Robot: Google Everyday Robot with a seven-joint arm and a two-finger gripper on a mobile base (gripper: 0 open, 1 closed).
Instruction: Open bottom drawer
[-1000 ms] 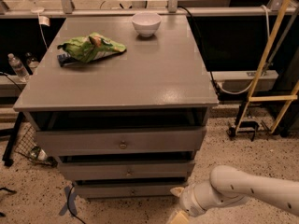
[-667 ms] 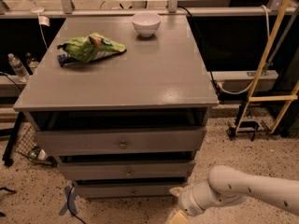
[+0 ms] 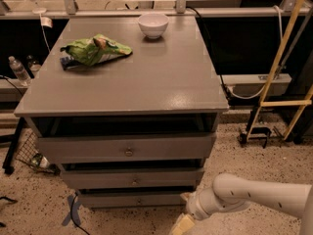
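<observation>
The grey cabinet [image 3: 122,82] has three drawers stacked at its front. The bottom drawer [image 3: 112,199] is the lowest and narrowest front, with a small round knob [image 3: 139,200] at its centre and a dark gap above it. My gripper [image 3: 184,222] is at the end of the white arm [image 3: 244,197] that reaches in from the right. It is low, near the floor, just off the bottom drawer's right end and right of the knob. It holds nothing that I can see.
A green bag [image 3: 93,50] and a white bowl [image 3: 153,24] sit on the cabinet top. The middle drawer [image 3: 132,179] and top drawer [image 3: 127,148] are above the bottom one. A yellow frame [image 3: 281,102] stands at the right, and a water bottle [image 3: 18,71] at the left.
The arm and gripper have moved down beside the cabinet's lower right corner. The drawers look the same.
</observation>
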